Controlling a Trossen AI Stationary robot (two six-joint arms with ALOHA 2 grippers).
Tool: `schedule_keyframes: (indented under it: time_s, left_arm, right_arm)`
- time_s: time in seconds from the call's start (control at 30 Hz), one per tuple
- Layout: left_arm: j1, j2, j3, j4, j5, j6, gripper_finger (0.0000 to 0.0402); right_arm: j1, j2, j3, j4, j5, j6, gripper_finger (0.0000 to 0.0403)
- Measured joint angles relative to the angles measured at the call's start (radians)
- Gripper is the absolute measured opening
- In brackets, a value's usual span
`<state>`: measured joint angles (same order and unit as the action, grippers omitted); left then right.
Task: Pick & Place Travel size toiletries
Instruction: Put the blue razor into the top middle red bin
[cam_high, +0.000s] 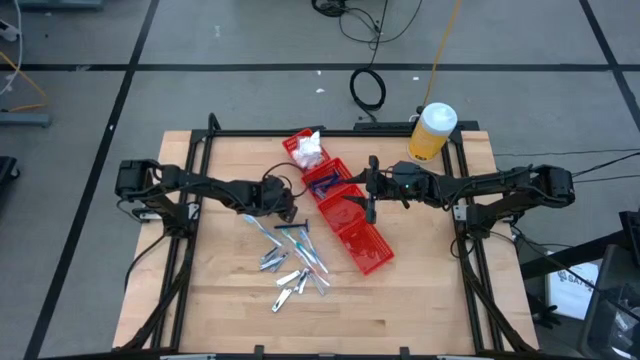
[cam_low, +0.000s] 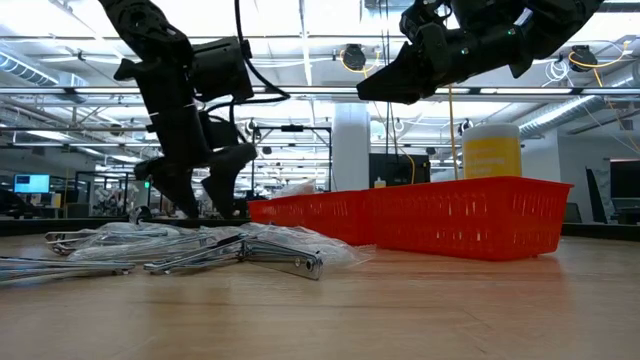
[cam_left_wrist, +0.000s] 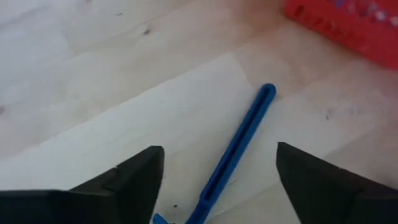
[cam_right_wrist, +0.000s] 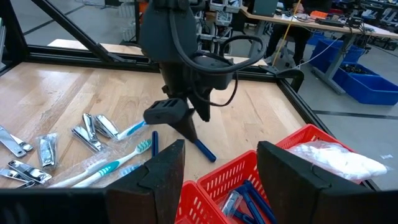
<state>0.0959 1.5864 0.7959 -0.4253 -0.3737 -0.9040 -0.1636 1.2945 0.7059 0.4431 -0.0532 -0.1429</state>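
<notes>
Travel size toiletries scattered in a loose heap on the wooden bench, near its middle: clear-wrapped toothbrushes, silvery nail clippers and dark blue pieces. One blue piece flat on the wood directly under the left gripper, between its two dark fingers and reaching out past them, touching neither as far as can be told. Left gripper spread wide, holding nothing, low over the bench at the heap's far edge, just beside the red bins; seen from table height, fingertips close above the wood behind the wrapped pieces. Rest of the heap nearer the front edge of the bench, apart from that gripper. More toiletries already in the bins: white soft packets in the farthest compartment, dark blue pieces in the next. Right gripper raised above the row of bins, partly spread with nothing between its fingers, blue pieces and white packets in the compartments below it. Tall yellow bottle upright at the far right corner, well apart from the heap.
</notes>
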Motion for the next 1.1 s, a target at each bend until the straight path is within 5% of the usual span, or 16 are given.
schedule_keyframes:
  time_s: [0.23, 1.1]
  left_arm:
    - [0.001, 0.0, 0.0, -0.029, 0.086, 0.125, 0.035]
    - [0.045, 0.071, 0.003, -0.035, 0.168, 0.166, 0.0351]
  right_arm:
    - [0.0, 0.0, 0.0, 0.0, 0.0, 0.0, 0.0187]
    - [0.0, 0.0, 0.0, -0.001, 0.0, 0.0, 0.0187]
